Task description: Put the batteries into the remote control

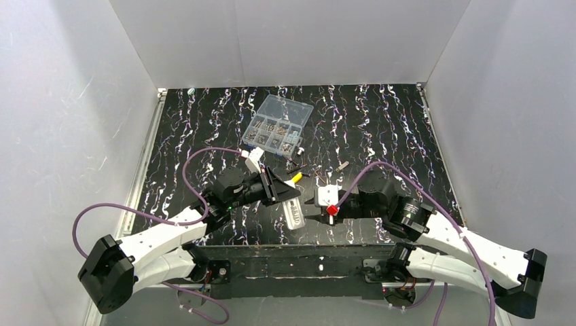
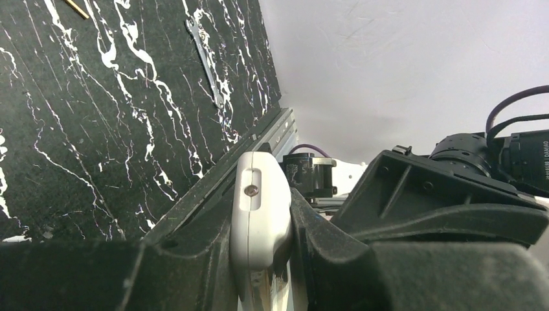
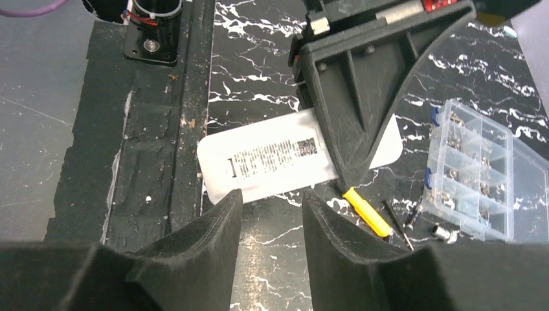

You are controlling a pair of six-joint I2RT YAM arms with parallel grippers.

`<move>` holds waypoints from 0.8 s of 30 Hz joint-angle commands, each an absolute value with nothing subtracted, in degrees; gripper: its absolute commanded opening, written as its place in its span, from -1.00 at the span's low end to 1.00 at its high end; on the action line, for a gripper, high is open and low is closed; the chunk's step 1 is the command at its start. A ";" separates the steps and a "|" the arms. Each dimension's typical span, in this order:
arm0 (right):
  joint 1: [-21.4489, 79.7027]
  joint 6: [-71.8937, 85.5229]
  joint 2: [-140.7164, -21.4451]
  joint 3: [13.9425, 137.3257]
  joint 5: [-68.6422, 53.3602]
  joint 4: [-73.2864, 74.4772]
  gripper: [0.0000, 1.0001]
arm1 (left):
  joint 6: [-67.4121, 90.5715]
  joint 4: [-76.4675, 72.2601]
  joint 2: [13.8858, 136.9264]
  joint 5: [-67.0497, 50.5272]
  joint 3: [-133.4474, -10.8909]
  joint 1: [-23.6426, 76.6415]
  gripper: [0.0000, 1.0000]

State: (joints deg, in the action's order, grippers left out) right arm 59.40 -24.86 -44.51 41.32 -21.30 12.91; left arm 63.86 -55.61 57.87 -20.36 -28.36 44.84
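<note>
As left tool (image 2: 260, 233) clamps it, remote control (image 3: 265, 163) protrudes.

White remote against black, white-veined marbling

The remote control (image 3: 278, 162) is plain white, with a block of fine black print on one face. The table (image 1: 380, 129) is black, streaked all over with wavy white veins. The screwdriver (image 3: 366, 212) has a yellow handle and a black shaft. The compartment box (image 3: 479, 175) is clear with blue clasps. The left gripper (image 2: 260, 223) and right gripper (image 3: 272, 207) are matt black. The arms (image 1: 163, 234) are white with black joints and carry purple cables (image 1: 197, 163) and a red knob (image 1: 332, 210). The walls (image 1: 306, 41) are pale grey.
</note>
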 commanded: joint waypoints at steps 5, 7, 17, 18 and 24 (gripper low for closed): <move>59.85 -28.24 -46.81 41.81 -27.16 7.24 -0.13 | 64.37 -56.09 57.79 -20.27 -30.89 44.65 -1.00; 59.85 -28.90 -47.60 42.11 -27.84 7.73 -0.13 | 64.66 -56.25 57.82 -19.92 -30.89 44.65 -1.00; 60.63 -30.27 -49.04 42.04 -29.57 8.30 0.02 | 65.97 -56.48 58.93 -19.18 -30.83 44.63 -1.00; 60.72 -30.37 -49.18 41.99 -29.33 8.29 0.02 | 66.14 -56.70 59.11 -19.16 -30.87 44.65 -1.00; 61.47 -31.01 -50.04 41.62 -26.70 7.39 -0.08 | 67.10 -57.58 60.07 -19.26 -31.09 44.64 -1.00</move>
